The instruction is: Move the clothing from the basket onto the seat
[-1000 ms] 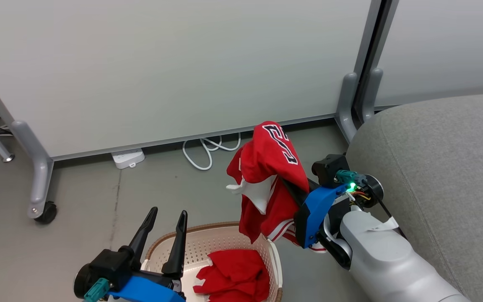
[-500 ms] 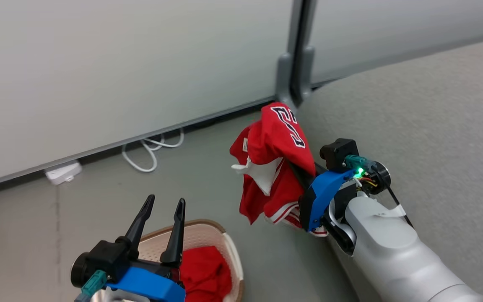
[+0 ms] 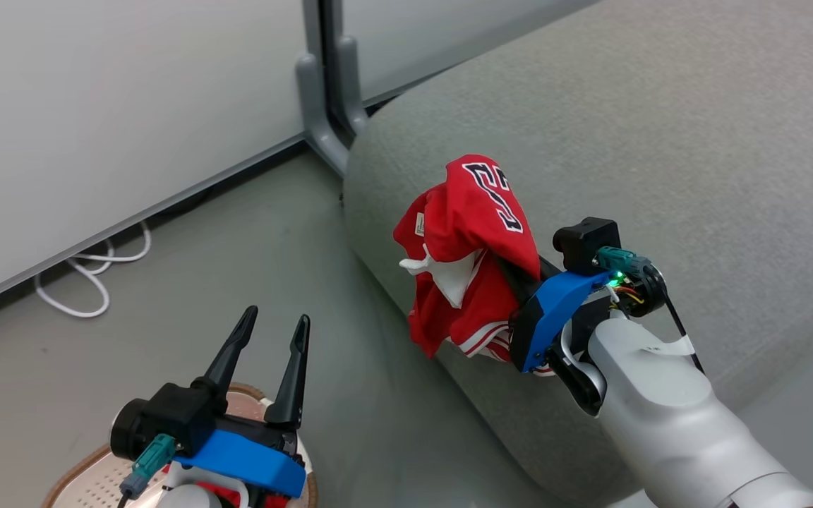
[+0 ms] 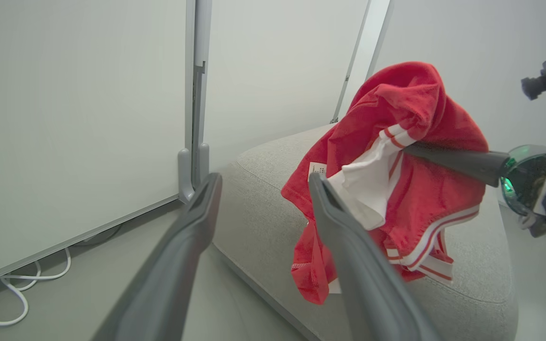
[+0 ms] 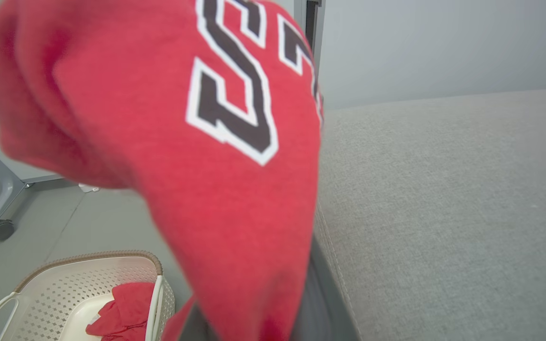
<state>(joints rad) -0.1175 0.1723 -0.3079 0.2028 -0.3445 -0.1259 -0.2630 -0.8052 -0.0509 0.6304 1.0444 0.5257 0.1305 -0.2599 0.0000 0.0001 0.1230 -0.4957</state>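
Head view has swung towards the sofa (image 3: 660,127) since a second ago: the basket (image 3: 89,476) now sits in the lower left corner, and the wall panel (image 3: 96,106) has slid off to the left. The right tool (image 3: 509,274) is clamped on the red jersey (image 3: 473,226), which now hangs against the sofa's rounded edge instead of above the basket rim. The left tool (image 3: 276,315) stands spread and empty over the basket. The plain red garment (image 5: 121,308) lies in the basket. The jersey bears black, white-edged digits, apparently 23, partly folded; its small white tag (image 3: 418,224) is too small to read.
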